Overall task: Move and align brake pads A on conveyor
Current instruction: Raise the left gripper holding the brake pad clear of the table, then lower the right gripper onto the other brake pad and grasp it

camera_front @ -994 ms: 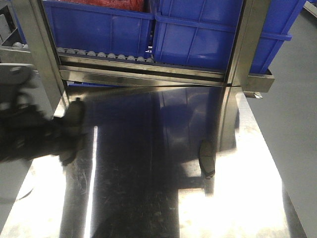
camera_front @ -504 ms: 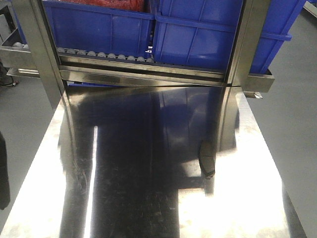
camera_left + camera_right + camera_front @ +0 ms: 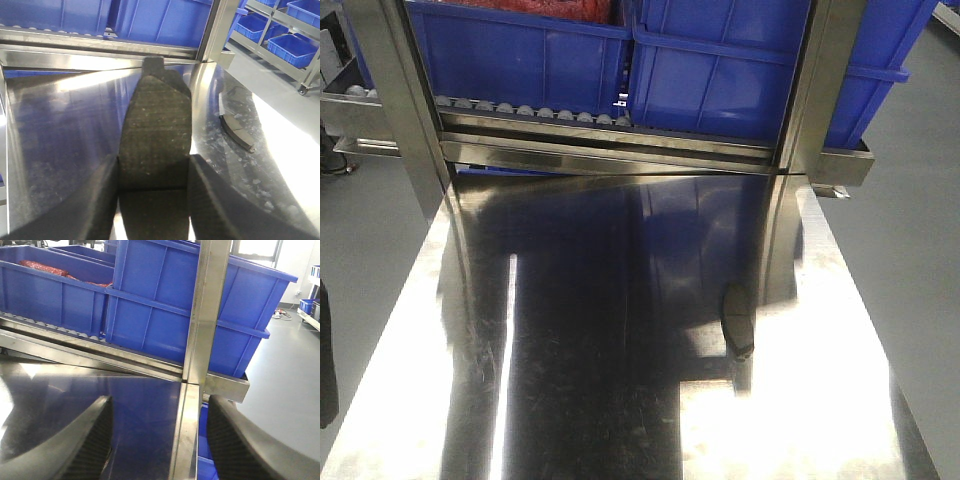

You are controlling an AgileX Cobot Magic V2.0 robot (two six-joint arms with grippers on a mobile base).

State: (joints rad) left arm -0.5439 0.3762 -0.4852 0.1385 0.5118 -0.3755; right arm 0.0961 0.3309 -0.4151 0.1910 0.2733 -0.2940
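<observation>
Remaining to be placed: 1 brake pad (image 3: 156,115) clamped in left tool (image 3: 154,167), second pad (image 3: 236,131) lying on counter (image 3: 60,130); right tool (image 3: 158,410) apart, empty.

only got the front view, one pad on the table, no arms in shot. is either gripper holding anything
Observer: Yes. The left gripper is shut on a pad, seen in its wrist view.
Operator: and the right one
Observer: The right gripper is open and empty, facing the steel post.
Operator: anything off to the side i cant see
Observer: The left wrist view shows side bins standing past the right edge of the table.
</observation>
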